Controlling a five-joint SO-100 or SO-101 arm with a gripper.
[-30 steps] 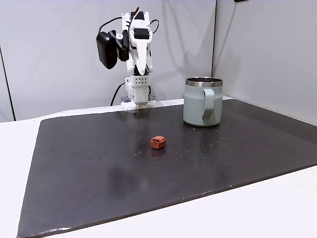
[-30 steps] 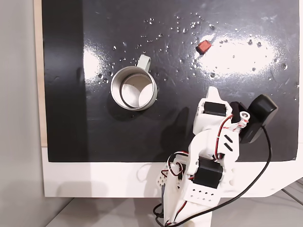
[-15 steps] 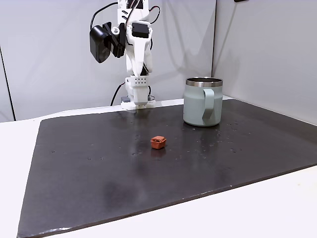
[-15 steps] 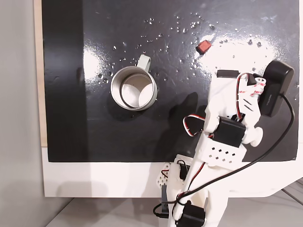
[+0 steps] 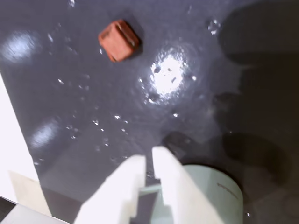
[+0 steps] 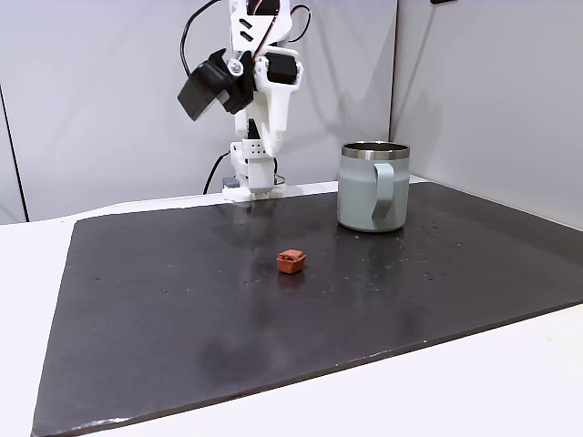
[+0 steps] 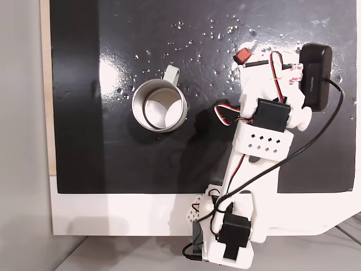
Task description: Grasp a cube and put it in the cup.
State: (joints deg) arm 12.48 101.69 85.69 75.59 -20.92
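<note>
A dark, glossy black mat (image 6: 182,300) spreads over the white table (image 6: 27,273). The white arm (image 6: 260,109) stands raised at the back edge. The pale grey-green steel-rimmed mug (image 6: 373,187) sits upright, empty. The white gripper (image 5: 148,161) hangs above the mat, fingers almost together, holding nothing. The tiny terracotta cube (image 5: 118,40) lies on the mat, well apart from the mug.
</note>
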